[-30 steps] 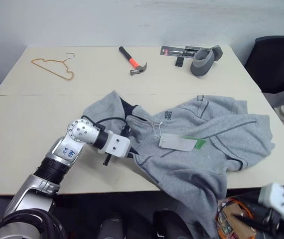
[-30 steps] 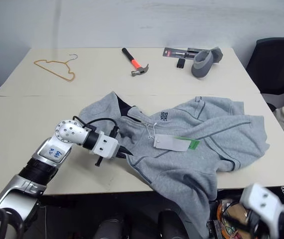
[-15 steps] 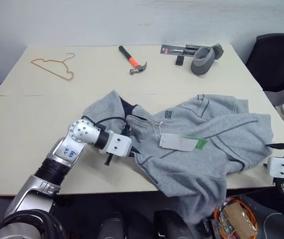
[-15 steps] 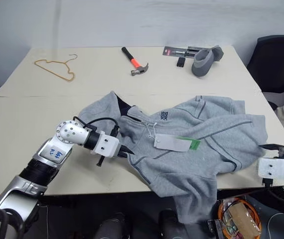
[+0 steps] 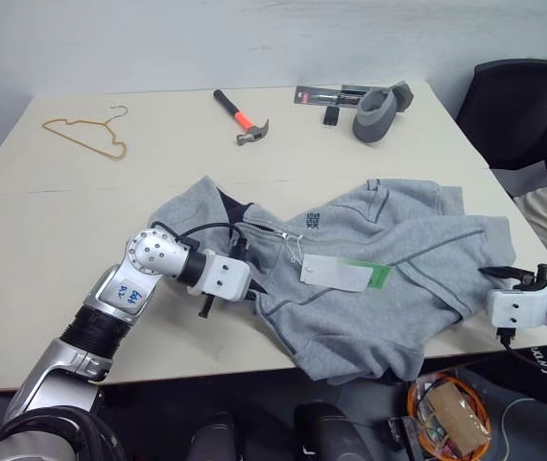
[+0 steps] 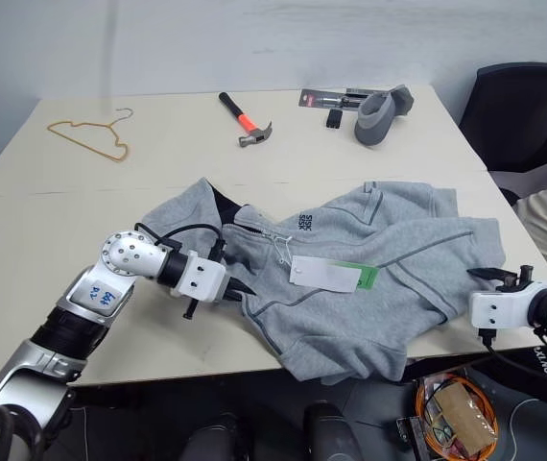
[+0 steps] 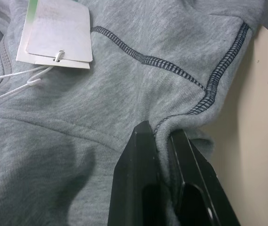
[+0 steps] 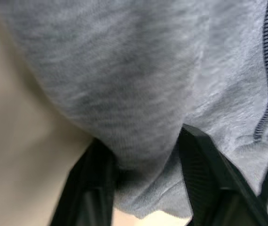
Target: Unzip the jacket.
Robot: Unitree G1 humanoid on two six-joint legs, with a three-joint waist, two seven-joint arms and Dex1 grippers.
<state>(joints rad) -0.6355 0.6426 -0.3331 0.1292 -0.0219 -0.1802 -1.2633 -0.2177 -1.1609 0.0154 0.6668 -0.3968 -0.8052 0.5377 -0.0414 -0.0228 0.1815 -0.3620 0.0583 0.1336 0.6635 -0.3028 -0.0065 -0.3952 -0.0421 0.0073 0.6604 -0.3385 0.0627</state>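
On the near half of the table [image 5: 53,240]: we saw the jacket [image 5: 369,288] lying crumpled and face up, a sleeve hanging just over the near edge, its hang tag [image 5: 339,274] on the chest
Zip: we judged it not yet opened, though its track was hard for us to follow among the folds
Handling: we judged the fleece soft, light and limp, likely to bunch and slide across the table rather than stay put when pulled, so one side needs anchoring
Where to hold: we thought the stitched seam edges gave the firmest purchase for pinning; the zip pull near the dark inner collar [image 5: 238,208] would be the point to draw, but we could not make it out
Left gripper [image 7: 164,141]: we found its fingers pinched tight on a fold of jacket at a dark seam, close to the collar side
Left arm: we saw it reaching across toward the robot's right, gripper angled down onto the cloth
Right gripper [image 8: 145,155]: we saw its fingers straddling a bunched fold at the jacket's right edge, fabric between them; we could not tell whether they had clamped
Right arm: we saw it low at the table's right corner, pointing left into the cloth
Beyond the jacket: hammer [image 5: 238,115] and wire hanger [image 5: 86,136] lay well apart
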